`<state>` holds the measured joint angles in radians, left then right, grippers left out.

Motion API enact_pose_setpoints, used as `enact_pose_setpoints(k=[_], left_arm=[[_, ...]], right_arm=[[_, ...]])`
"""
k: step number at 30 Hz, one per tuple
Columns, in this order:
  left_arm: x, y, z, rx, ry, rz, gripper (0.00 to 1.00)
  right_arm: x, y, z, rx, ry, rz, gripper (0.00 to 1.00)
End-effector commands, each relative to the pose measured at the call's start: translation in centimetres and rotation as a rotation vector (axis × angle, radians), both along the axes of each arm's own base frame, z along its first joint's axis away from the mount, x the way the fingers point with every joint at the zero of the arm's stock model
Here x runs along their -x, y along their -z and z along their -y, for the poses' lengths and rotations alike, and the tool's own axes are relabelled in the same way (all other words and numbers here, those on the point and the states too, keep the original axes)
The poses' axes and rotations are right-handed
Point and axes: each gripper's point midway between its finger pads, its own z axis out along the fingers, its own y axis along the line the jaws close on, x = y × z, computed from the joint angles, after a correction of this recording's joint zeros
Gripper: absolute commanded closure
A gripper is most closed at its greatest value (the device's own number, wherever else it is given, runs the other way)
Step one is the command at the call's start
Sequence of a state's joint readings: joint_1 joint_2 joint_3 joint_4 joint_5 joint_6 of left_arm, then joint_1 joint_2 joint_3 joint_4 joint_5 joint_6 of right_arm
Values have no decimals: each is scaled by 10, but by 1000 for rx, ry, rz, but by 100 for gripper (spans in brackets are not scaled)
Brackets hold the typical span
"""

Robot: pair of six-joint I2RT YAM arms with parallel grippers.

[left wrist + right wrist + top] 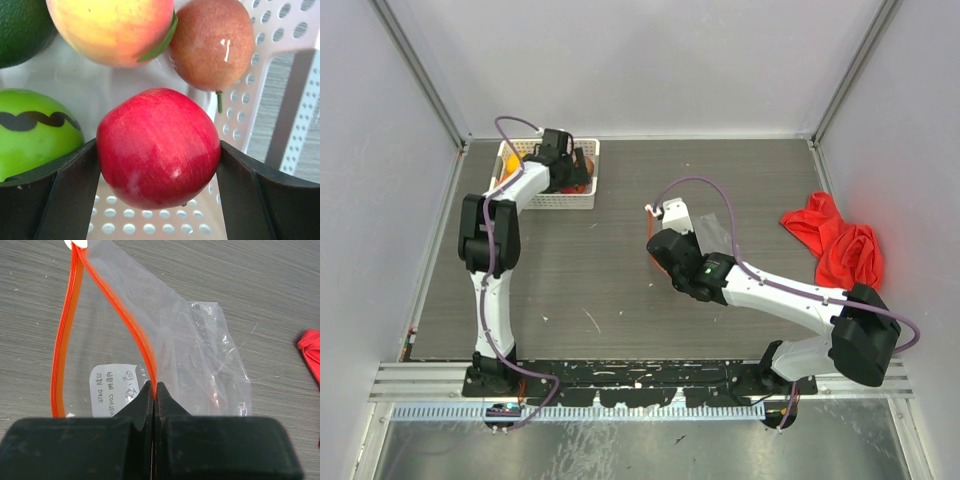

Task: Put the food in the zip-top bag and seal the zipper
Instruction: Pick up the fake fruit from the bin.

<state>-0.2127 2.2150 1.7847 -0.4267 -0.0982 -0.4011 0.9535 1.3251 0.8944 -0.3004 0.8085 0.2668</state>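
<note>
In the white plastic lattice basket (pixel 545 203) at the far left of the dark wood-grain tabletop (pixel 620 280), my left gripper (pixel 157 150) is clamped on the glossy round red toy fruit (pixel 150 130). Both black fingers (pixel 70 200) press its flanks at the widest girth, and the fruit sits centred between them. Neighbours: a light green toy fruit with a black moustache mark (pixel 35 130) just beside one finger, with a yellow-peach one (pixel 110 27) and a brownish-red one (pixel 215 42) ahead (a dark green one (pixel 20 25) at the frame corner).

Mid-table, my right gripper (pixel 154 390) is pinched together on one lip of the narrow orange-red zipper strip (pixel 117 310) of the clear thin plastic zip-top bag (pixel 200 350). The other lip bows away, so the mouth gapes. The small white slider tab (pixel 75 242) sits at the far end. The bag looks empty.

Step in hand, as I judge it: carry the red toy fruit to the bag.
- Lift straight up to clear the basket wall and the neighbours.
- Hold the squeeze steady, since smooth skin may slip.
- Enter low, through the gap between the lips, and release only once inside.
- Right side: hold the lip raised and do not tug. The film is limp and may fold shut.
</note>
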Motion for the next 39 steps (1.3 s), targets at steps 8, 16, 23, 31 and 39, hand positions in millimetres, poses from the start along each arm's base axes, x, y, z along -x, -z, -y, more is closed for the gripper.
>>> enact_pose_setpoints(k=[8,16,23,31,39], left_arm=[[22,-107,8,143,32,227,62],[65,-134,35,359,75,249,66],[116,-152,65,536,144,257,66],[163,-161,103,638,285,215,68],[205,-173,141,738,413,228,69]], right_arm=[[-11,-34,-11,-98,18,77,100],[-13,-36,-13,-107,18,85,100],[-14,-37,-16,-115,13,87,100],[-15,-38,-19,-125,8,88,100],[-14,-35,-23,-135,1,74,100]])
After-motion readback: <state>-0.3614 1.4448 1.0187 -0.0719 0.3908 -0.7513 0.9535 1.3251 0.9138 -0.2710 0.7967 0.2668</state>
